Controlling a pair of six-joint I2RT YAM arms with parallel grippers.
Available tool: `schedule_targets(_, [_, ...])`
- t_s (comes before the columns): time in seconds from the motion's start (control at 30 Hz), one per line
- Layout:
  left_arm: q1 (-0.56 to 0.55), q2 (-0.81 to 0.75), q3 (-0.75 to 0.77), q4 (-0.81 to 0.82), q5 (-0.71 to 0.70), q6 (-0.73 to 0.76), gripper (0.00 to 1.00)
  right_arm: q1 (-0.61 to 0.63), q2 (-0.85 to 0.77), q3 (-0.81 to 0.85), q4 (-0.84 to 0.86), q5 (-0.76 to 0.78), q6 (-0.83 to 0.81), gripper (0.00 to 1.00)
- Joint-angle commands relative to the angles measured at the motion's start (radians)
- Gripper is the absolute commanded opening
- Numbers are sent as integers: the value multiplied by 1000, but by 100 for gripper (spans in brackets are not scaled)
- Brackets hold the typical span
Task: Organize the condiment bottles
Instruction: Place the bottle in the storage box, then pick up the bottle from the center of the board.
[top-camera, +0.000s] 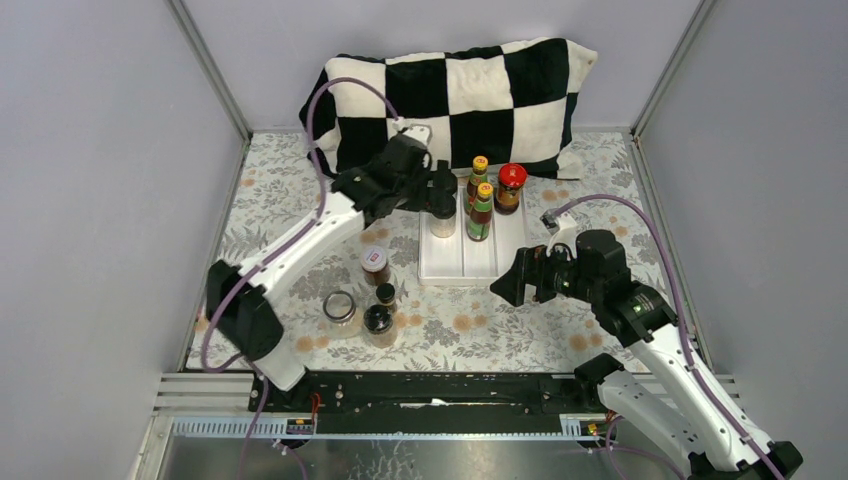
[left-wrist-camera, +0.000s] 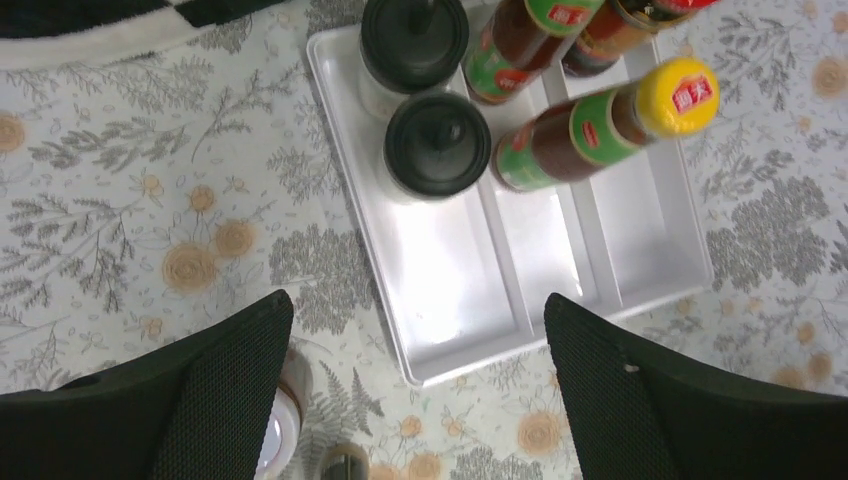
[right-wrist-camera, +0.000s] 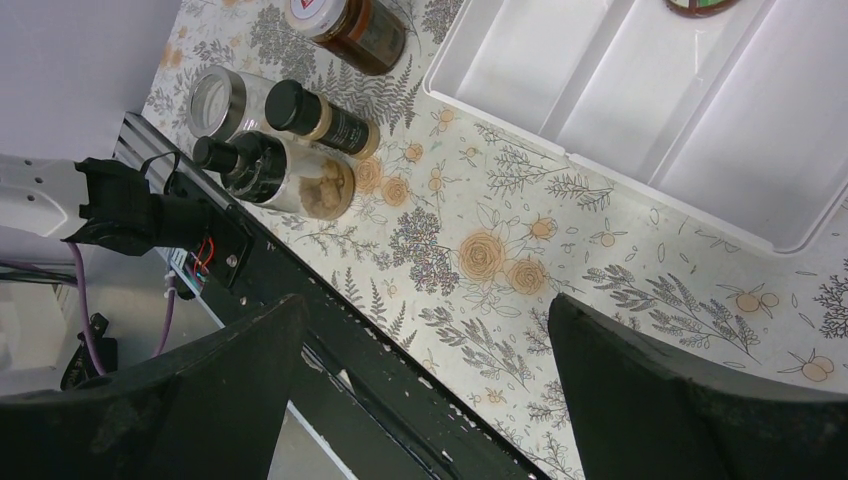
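Note:
In the white tray (top-camera: 470, 262) stand two yellow-capped sauce bottles (top-camera: 481, 168) (top-camera: 484, 193), a red-lidded jar (top-camera: 511, 180) and black-capped spice jars (top-camera: 443, 222). My left gripper (top-camera: 443, 190) hovers open above those spice jars. In the left wrist view the gripper (left-wrist-camera: 415, 305) is empty, with both black caps (left-wrist-camera: 437, 143) (left-wrist-camera: 414, 40) apart from its fingers. On the cloth left of the tray stand a red-labelled jar (top-camera: 375, 265), a squat clear glass jar (top-camera: 340, 307), a small black-capped bottle (top-camera: 386, 294) and a black-capped jar (top-camera: 378, 320). My right gripper (top-camera: 515, 278) is open and empty near the tray's front right corner.
A black-and-white checked cushion (top-camera: 450, 100) lies behind the tray. Grey walls close in both sides. The black rail (right-wrist-camera: 330, 330) at the near table edge runs well clear of my right gripper (right-wrist-camera: 425, 310). The tray (right-wrist-camera: 620, 110) has bare front compartments.

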Motion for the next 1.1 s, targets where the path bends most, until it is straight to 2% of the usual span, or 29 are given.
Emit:
schedule_targets(0.0, [3,-130,-142,46,64,-29,99,6,14,14,24,-19,-9,98])
schedule_targets(0.23, [73,-304,-394,202,260,-80,99,7,64,107,-63,-58,-36,100])
schedule_targets(0.6, [74,-486,-482,152,217,-98,99,13,165,263,-68,-101,-48,100])
schedule_targets(0.77, [74,-571,-500,131,177,-99,99,66,246,304,-28,-131,-41,100])
schedule_targets(0.93, [74,-641,-494,75,13,-104,99,271,423,448,-64,109,-78,99])
schedule_targets(1.07, [75,-699,-489,58,-53,-103,99,364,561,551,-63,269,-102,97])
